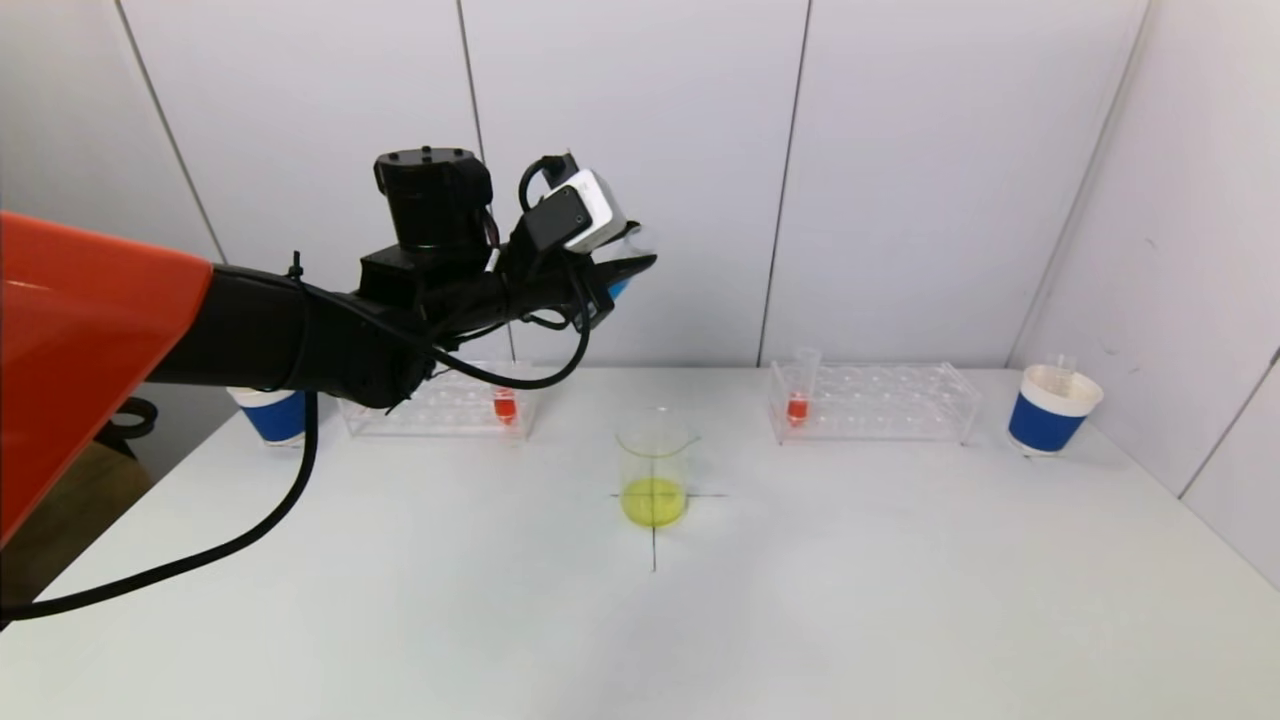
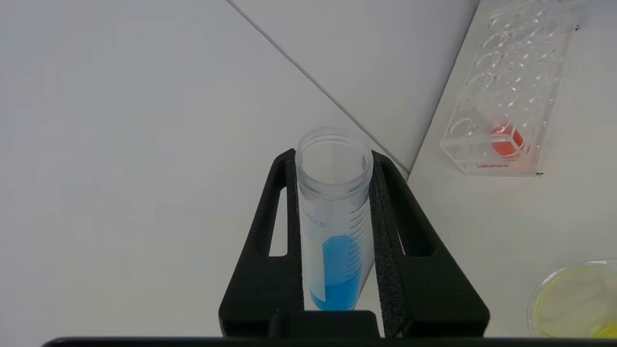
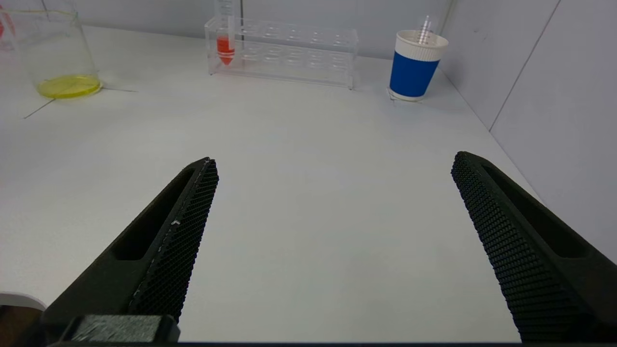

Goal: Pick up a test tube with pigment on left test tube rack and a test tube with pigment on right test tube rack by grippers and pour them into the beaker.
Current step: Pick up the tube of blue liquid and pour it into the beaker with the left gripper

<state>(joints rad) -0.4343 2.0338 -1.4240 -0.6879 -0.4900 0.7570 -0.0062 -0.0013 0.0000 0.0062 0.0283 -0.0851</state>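
While my left gripper [image 2: 335,231] pinches a blue-pigment tube [image 2: 334,221] above the beaker [image 1: 653,470], my right gripper [image 3: 332,236] hangs spread, racks [image 1: 872,402] and cups [image 1: 1052,409] beyond.

The robot's left arm [image 1: 300,335] pairs a glossy orange shell near the shoulder with matte black links, a squat black cylindrical joint housing showing small screws on its cap, and a white-and-black camera block at the wrist. Black cables loop loosely along the arm, one thick lead hanging in a long curve. The left pincer [image 2: 335,241] and right pincer [image 3: 332,241] share black wedge-shaped fingers with slotted cut-outs and finely textured grip faces.
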